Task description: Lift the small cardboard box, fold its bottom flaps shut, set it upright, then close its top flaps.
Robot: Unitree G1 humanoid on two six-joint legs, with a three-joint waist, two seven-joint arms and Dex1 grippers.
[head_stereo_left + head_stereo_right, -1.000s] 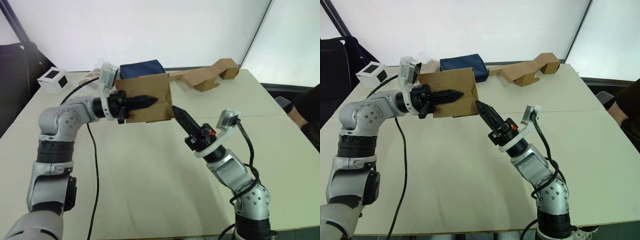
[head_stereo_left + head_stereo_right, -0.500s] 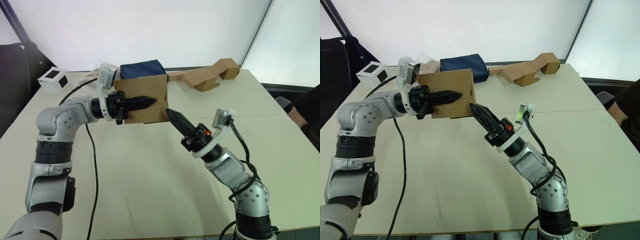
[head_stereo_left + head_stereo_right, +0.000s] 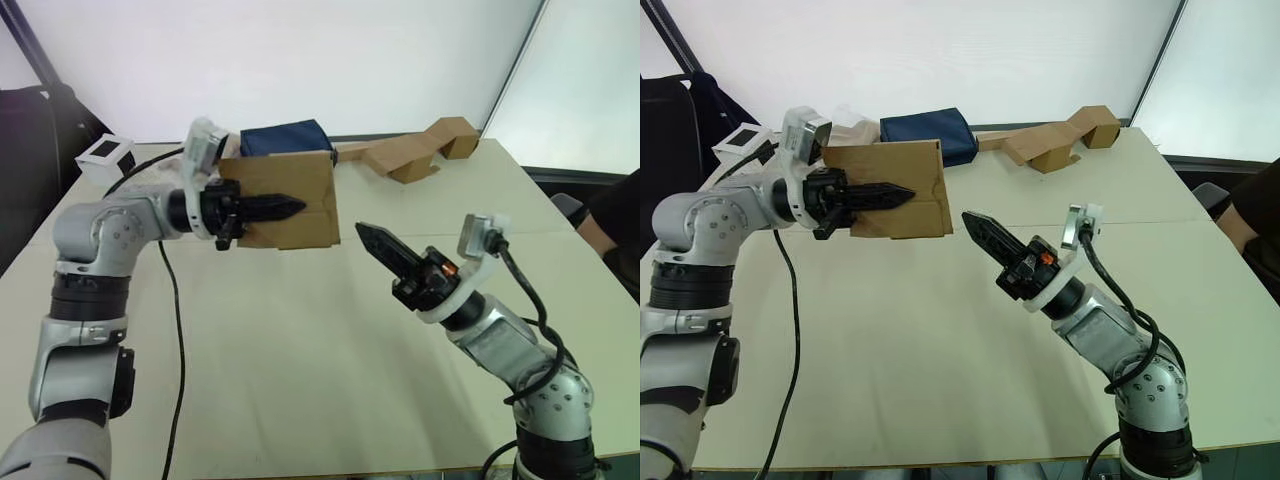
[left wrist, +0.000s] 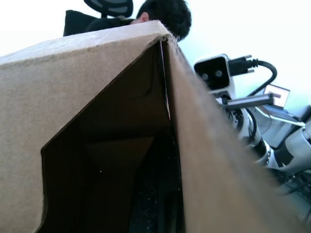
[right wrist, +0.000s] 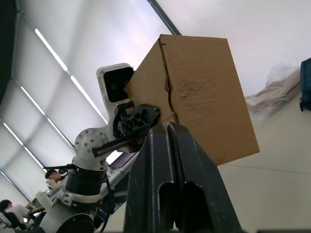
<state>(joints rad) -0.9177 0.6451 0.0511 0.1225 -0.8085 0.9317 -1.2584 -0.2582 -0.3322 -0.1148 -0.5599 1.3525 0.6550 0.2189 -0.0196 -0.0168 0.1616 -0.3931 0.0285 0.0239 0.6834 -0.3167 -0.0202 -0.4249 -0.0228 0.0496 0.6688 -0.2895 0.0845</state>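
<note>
Here the small cardboard box (image 3: 283, 201) hangs above the table (image 3: 300, 340) in the upper centre-left of the left eye view, pinched through one wall by the left gripper (image 3: 285, 207), whose black fingers lie level and point toward frame right. The right gripper (image 3: 372, 238), pressed together and holding nothing, sits at centre right, its tip aimed up-left at the box's lower right corner, near but apart. That arm looks better placed to push the bottom flaps.
</note>
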